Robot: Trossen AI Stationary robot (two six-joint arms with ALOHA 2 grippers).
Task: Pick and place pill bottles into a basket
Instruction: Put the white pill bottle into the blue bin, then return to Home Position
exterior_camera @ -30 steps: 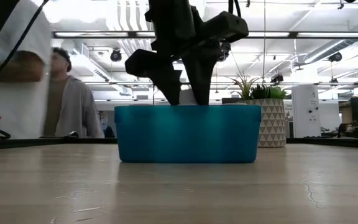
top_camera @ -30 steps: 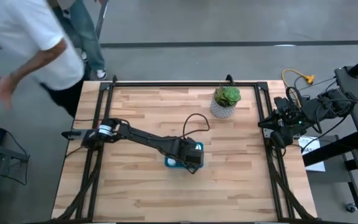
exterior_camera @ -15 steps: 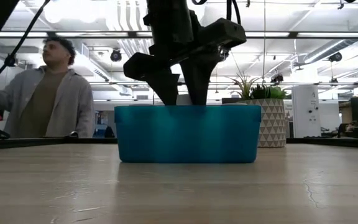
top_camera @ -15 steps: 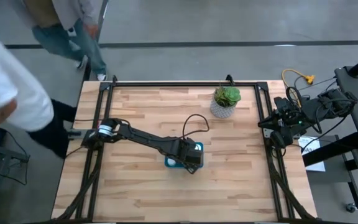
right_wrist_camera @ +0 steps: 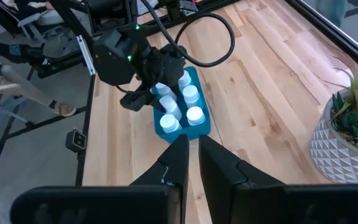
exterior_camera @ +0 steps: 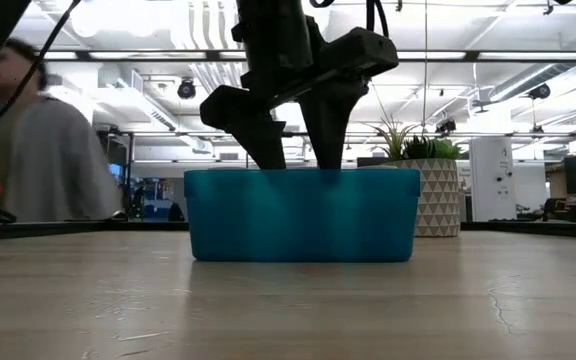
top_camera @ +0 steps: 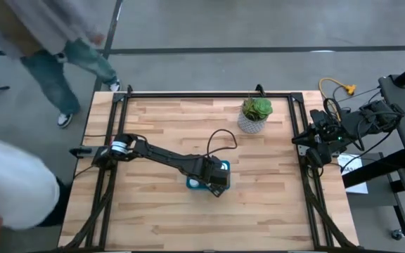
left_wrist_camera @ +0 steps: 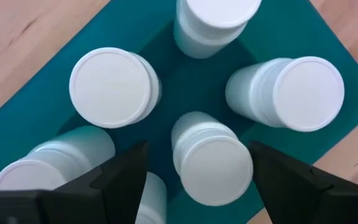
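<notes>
The teal basket (top_camera: 193, 183) (exterior_camera: 301, 215) stands on the wooden table near its middle. Several white pill bottles (left_wrist_camera: 114, 87) (right_wrist_camera: 179, 102) stand upright on its floor. My left gripper (top_camera: 215, 176) (exterior_camera: 301, 150) is open above the basket, pointing down, its fingertips below the rim. In the left wrist view its fingers stand on either side of one bottle (left_wrist_camera: 213, 162) with a gap on the left only, the right finger right up against it. My right gripper (right_wrist_camera: 192, 155) is shut and empty, parked above the table's right side (top_camera: 308, 144).
A white patterned pot with a green plant (top_camera: 254, 116) (exterior_camera: 433, 195) stands at the far right of the table. A black cable (top_camera: 220, 137) loops over the table behind the left arm. People move beyond the table's left and far edges (top_camera: 20, 197).
My left gripper has stayed over the basket with its fingertips inside, and its fingers have spread a little wider apart. The basket has not moved. People beyond the table's far left have walked about.
</notes>
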